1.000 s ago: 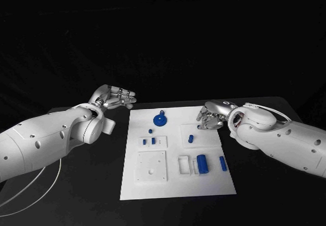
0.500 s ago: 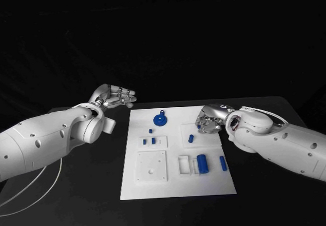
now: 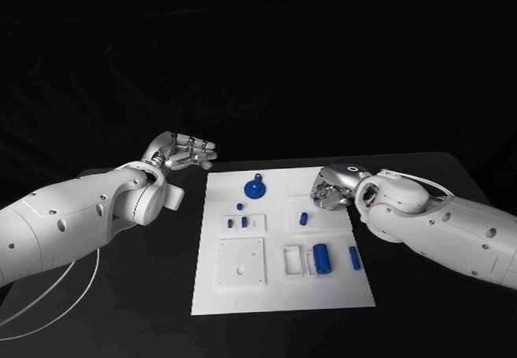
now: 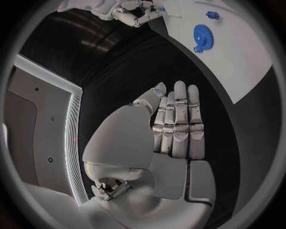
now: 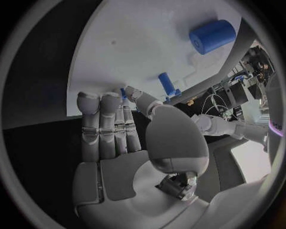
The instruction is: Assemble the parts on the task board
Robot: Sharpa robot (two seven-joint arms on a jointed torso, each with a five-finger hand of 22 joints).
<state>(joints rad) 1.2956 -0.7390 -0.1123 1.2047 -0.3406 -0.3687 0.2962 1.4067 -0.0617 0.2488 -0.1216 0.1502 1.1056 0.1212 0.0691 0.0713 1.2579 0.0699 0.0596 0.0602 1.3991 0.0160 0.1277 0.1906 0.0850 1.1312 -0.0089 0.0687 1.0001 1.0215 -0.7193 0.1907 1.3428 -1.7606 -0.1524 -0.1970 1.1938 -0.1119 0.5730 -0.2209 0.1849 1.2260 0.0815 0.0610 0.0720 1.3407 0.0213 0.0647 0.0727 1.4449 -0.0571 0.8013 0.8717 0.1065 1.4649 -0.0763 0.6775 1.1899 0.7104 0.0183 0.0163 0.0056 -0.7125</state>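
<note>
Parts lie scattered on the task board (image 3: 280, 292) mid-tabletop (image 3: 127, 309): a blue gear (image 3: 254, 188) near its far edge, a blue cylinder (image 3: 320, 259) toward the near right. The right robot hand (image 3: 330, 188) hangs over the board's right edge, fingers apart, holding nothing. The left robot hand (image 3: 185, 155) hovers empty off the far-left corner. A careless descent could knock the small peg (image 3: 303, 219) nearby. Open tabletop flanks both sides.

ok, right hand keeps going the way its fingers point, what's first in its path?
Likely the small blue peg standing in the white block on the task board. The right hand is over the board's right edge, fingers aimed that way; its height above the board is unclear.
</note>
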